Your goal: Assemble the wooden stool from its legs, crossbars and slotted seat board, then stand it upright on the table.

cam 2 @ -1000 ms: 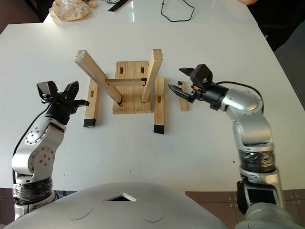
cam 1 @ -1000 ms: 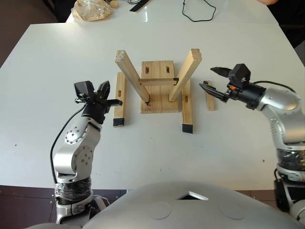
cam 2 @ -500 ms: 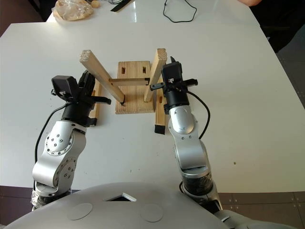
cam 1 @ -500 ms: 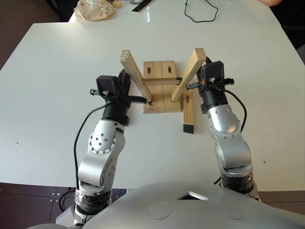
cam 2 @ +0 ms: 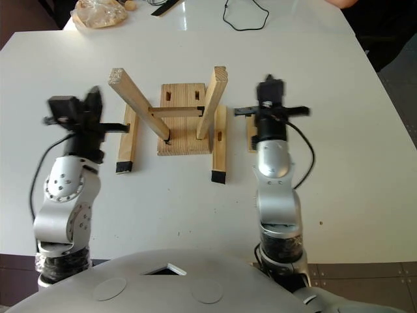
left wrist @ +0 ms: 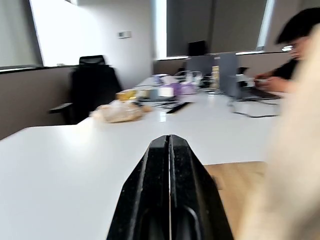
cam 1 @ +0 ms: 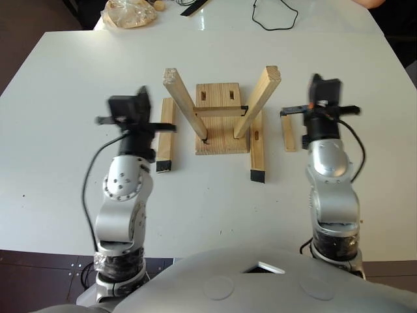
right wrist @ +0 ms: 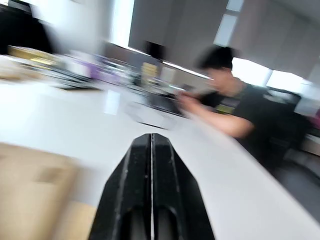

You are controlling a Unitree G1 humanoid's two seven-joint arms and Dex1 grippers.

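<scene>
The slotted seat board [cam 1: 218, 134] lies flat at mid-table. Two legs [cam 1: 182, 101] [cam 1: 258, 99] stand in it, leaning outward and joined by a crossbar [cam 1: 218, 111]. One loose leg [cam 1: 165, 134] lies left of the board and another [cam 1: 257, 153] along its right edge. A short crossbar [cam 1: 288, 134] lies further right. My left gripper [cam 1: 142, 98] hovers left of the loose left leg, shut and empty, its tips [left wrist: 170, 142] pressed together. Beside the short crossbar is my right gripper [cam 1: 317, 81], also shut and empty, its tips [right wrist: 151, 140] touching.
At the table's far edge lie a plastic bag [cam 1: 127, 12], a black cable [cam 1: 273, 16] and a dark flat object [cam 1: 192, 8]. Bare white tabletop [cam 1: 215, 202] stretches in front of the stool parts and out to both sides.
Both arms swung outward from the standing legs in the last half second, the left one leftward and the right one rightward. One second ago the right gripper was open; now both are shut.
</scene>
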